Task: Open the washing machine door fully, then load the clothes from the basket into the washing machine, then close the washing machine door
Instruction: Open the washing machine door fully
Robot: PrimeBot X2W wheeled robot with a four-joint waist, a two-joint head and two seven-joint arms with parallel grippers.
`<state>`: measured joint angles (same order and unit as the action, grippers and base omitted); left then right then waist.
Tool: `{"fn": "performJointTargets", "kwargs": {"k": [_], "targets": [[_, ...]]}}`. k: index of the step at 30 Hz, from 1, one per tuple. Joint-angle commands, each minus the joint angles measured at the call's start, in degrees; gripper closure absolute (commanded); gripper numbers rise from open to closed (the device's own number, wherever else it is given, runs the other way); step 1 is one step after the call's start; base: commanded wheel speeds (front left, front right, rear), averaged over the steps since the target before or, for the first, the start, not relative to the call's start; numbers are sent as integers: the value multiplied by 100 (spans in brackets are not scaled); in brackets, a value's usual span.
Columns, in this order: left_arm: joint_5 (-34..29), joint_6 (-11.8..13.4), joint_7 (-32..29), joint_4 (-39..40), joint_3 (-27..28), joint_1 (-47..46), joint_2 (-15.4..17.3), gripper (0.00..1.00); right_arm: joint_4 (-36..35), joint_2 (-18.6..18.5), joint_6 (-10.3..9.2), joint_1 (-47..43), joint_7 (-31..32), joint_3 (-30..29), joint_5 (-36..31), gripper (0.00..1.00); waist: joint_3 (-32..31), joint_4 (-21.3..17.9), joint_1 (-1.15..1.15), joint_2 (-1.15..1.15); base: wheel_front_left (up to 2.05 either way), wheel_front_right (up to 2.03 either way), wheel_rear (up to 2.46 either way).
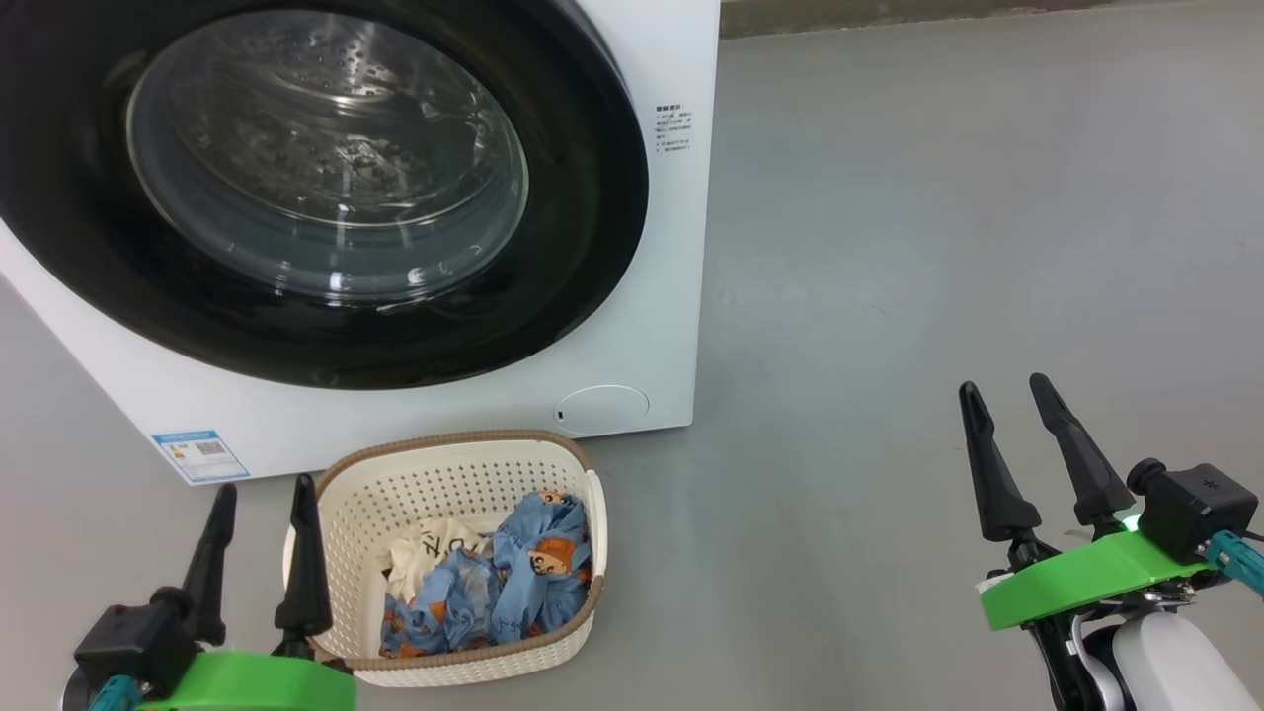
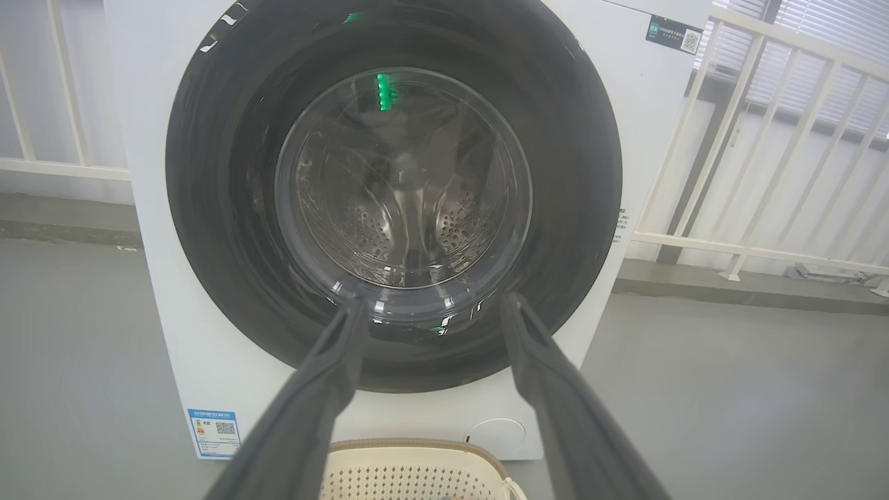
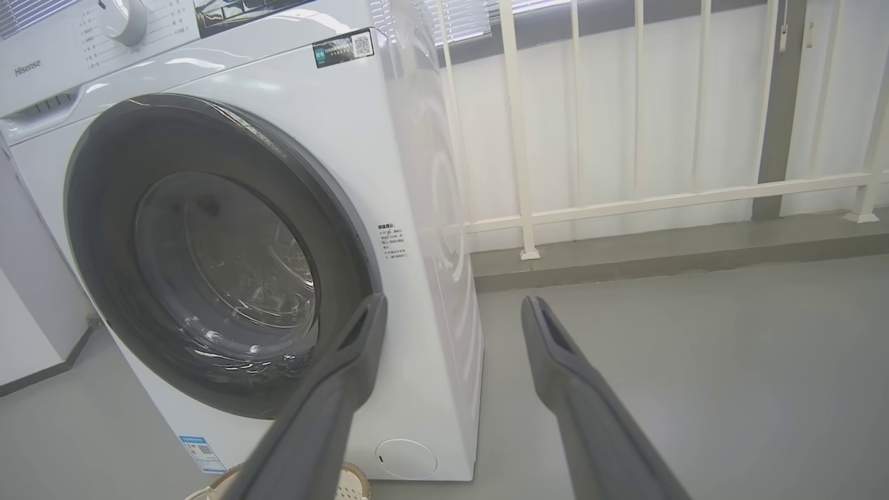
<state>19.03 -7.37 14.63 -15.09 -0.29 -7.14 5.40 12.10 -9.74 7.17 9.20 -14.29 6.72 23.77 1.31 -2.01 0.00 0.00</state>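
The grey floor (image 1: pixel 938 247) spreads out before me, and on it stands the washing machine (image 1: pixel 676 296), white and boxy. The washing machine door (image 1: pixel 592 197) lies shut flat against its front, a glossy black ring around a bulging glass window. Through that glass I see the perforated steel drum (image 1: pixel 326 148), its holes and ribs glinting. Just in front of the machine, below the door, the basket (image 1: pixel 434 474) sits on the floor, cream-white and perforated with a brown woven-look rim. The clothes (image 1: pixel 513 583) lie in it as a crumpled heap low against its bottom. Most are blue fabric with orange-brown bears, and a cream-white piece (image 1: pixel 434 543) with black lettering is tucked at the heap's left. My left gripper (image 1: pixel 265 486) hangs just beside the basket's left wall with its jaws spread wide and nothing between them; I cannot tell whether a finger touches the rim. My right gripper (image 1: pixel 1005 385) is well apart to the right above bare floor, jaws likewise released. A blue label sticker (image 1: pixel 200 455) marks the machine's lower left corner, and a round white filter cap (image 1: pixel 602 408) sits near the basket's far rim.
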Motion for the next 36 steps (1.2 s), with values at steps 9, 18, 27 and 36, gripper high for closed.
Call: {"fn": "performJointTargets", "kwargs": {"k": [9,18,27,36], "targets": [[11,-12,37,139,173,-159,89,0,-107,-77,32,151,-71,96,80,0,11,13,0,0,0,0,0],[3,-12,37,129,159,-192,104,0,-79,-82,32,176,-71,137,166,0,65,37,0,0,0,0,0],[5,-12,37,163,162,-227,96,0,47,-109,32,247,-71,60,98,0,154,74,0,0,0,0,0],[72,-12,37,161,30,-323,135,0,383,-257,32,564,-71,66,200,0,359,160,0,0,0,0,0]]}}
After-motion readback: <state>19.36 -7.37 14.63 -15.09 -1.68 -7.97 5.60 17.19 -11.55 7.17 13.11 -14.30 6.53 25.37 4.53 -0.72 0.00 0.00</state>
